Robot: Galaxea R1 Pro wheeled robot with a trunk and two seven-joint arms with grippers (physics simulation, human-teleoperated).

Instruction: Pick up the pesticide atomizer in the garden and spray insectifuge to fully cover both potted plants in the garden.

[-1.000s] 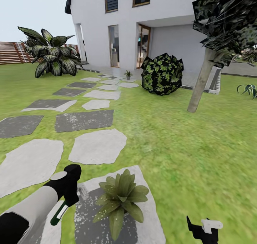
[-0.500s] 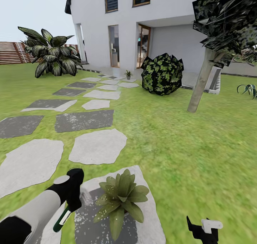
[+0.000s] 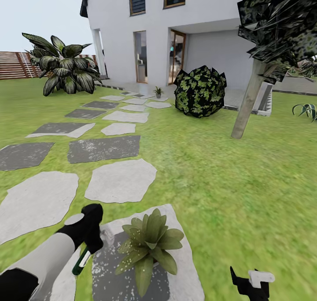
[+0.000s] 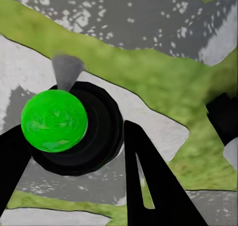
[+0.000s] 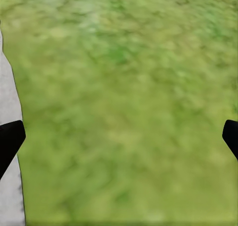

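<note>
Here the left gripper point(image 3: 86, 243), clamped on the slim dark green pesticide atomizer point(image 3: 81, 261), hangs just beside the speckled low green rosette potted plant point(image 3: 149, 243), so spraying looks underway, and next the nozzle needs aiming at unspecked leaves; the right gripper point(image 5: 119, 137) stands apart over lawn.

A potted plant point(image 3: 149, 241) sits on the nearest stepping stone point(image 3: 182, 265); the sprayer point(image 3: 82, 259) hangs just left of it, a second plant point(image 3: 158, 91) far behind by the house point(image 3: 207, 32).

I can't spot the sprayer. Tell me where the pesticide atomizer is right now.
In the head view, the pesticide atomizer hangs from the left gripper at lower left, just left of the near potted plant on its stepping stone.
</note>
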